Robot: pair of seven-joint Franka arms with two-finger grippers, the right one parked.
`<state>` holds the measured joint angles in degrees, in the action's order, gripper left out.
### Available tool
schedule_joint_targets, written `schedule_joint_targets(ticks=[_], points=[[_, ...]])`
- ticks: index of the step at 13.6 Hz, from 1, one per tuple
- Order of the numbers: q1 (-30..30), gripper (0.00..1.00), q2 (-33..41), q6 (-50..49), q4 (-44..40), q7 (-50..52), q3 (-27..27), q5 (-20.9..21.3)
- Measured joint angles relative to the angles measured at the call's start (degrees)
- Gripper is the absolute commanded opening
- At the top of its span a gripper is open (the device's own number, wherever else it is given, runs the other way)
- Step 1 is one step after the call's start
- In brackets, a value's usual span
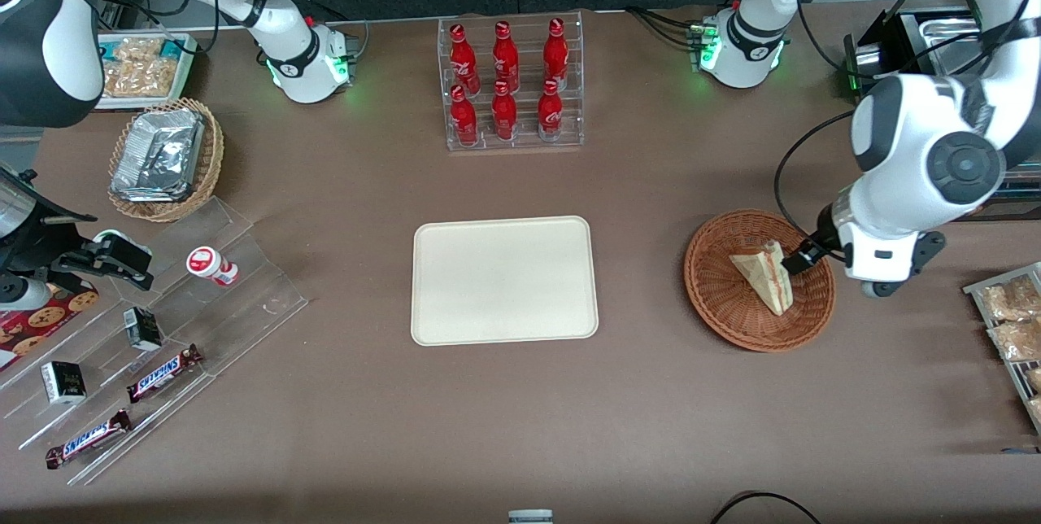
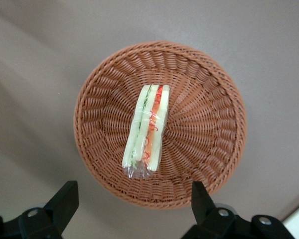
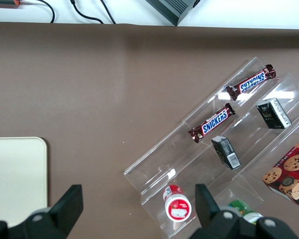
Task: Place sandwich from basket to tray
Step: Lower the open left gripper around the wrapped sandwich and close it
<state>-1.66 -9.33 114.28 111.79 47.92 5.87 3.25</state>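
We hover our empty, wide-open end effector (image 2: 132, 201) above the clear-wrapped triangular sandwich (image 2: 147, 130) in the round reddish-brown wicker basket (image 2: 214, 94). We judge its slick wrap could slip our closing fingers.

"SNICKERS" on two chocolate bars (image 3: 212, 123), Coca-Cola script on red bottles (image 1: 505, 81)

One sandwich (image 1: 768, 275) lies in one reddish-brown basket (image 1: 716, 296), one cream tray (image 1: 504, 280) sits on the table, and one gripper (image 2: 134, 209) of the working arm hangs above the basket with its two fingers (image 2: 65, 199) spread wide. Six red bottles (image 1: 506, 80) stand in one clear rack (image 1: 446, 85), three to a row. Two Snickers bars (image 1: 163, 372), two small dark boxes (image 1: 143, 328) and one red-capped jar (image 1: 211, 265) rest on one clear stepped stand (image 1: 268, 296), and one tan wicker basket (image 1: 213, 158) holds a stack of foil trays (image 1: 158, 154) whose number cannot be told.
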Motion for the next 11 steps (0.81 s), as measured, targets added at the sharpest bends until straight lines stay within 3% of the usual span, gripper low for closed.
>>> schedule_joint_targets(ticks=[5,11], points=[[0.13,1.00,-0.02,13.41,11.57,2.10,-0.19,0.00],[1.09,1.00,-2.28,20.90,15.70,2.55,-0.33,0.00]])
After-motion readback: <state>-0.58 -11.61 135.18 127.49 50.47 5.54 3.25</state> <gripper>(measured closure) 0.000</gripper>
